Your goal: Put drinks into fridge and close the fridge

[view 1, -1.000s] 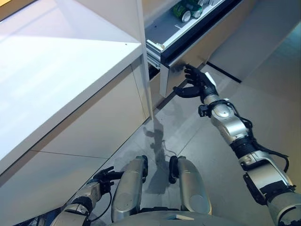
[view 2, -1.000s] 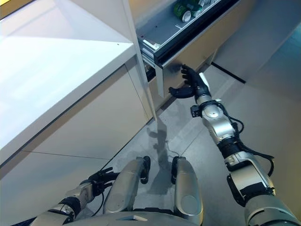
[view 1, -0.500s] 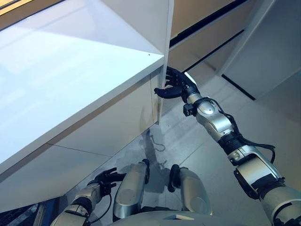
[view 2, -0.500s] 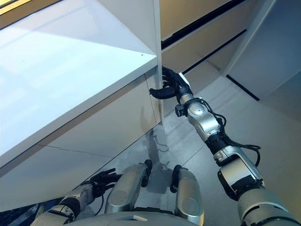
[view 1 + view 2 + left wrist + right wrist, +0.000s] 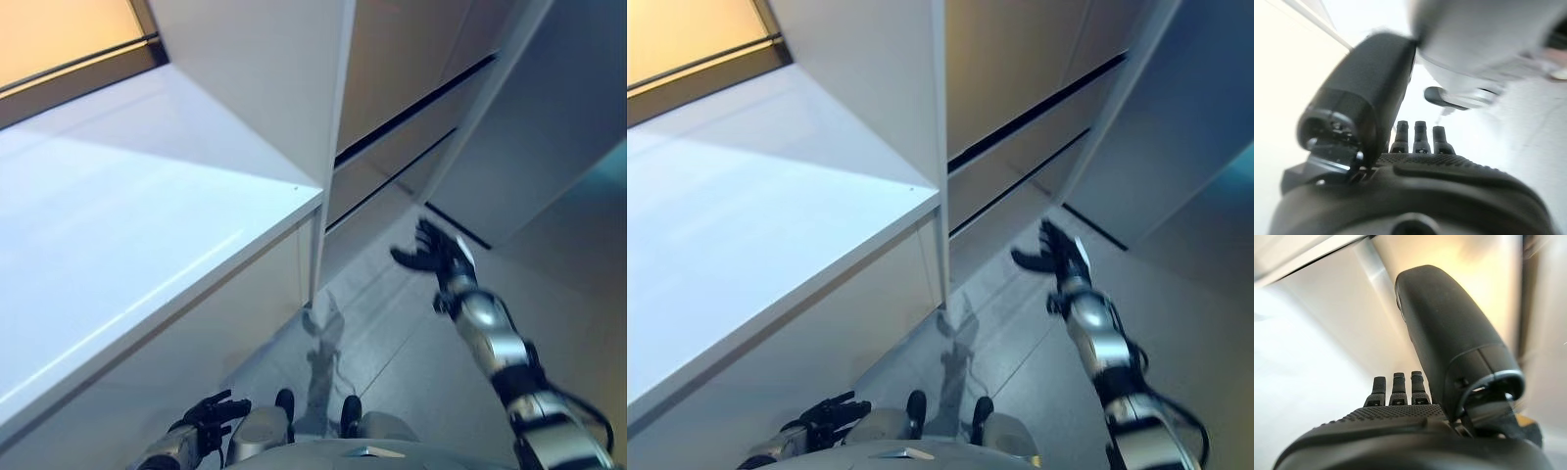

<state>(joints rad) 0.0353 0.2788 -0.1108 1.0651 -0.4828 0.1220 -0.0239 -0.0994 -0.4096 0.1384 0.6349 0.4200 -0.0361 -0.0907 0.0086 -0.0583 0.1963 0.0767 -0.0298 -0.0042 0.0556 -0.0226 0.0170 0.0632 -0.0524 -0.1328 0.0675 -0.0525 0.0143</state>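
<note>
The beige fridge drawer fronts [image 5: 392, 152] beside the white counter stand flush, with thin dark gaps between them. My right hand [image 5: 436, 257] is open and empty, held in the air over the floor a little way in front of the drawers; its straight fingers also show in the right wrist view [image 5: 1400, 431]. My left hand [image 5: 211, 416] hangs low by the counter's base, relaxed, open and empty, and shows in the left wrist view [image 5: 1415, 196].
A white counter [image 5: 147, 245] with an upright white side panel [image 5: 284, 78] takes up the left. A grey panel [image 5: 549, 127] stands at the right. Grey tiled floor [image 5: 392, 343] lies in front of the drawers.
The drawer with the drinks, open a second ago, was pushed shut by my right hand. The hand has since drawn back from it. The camera has tilted up.
</note>
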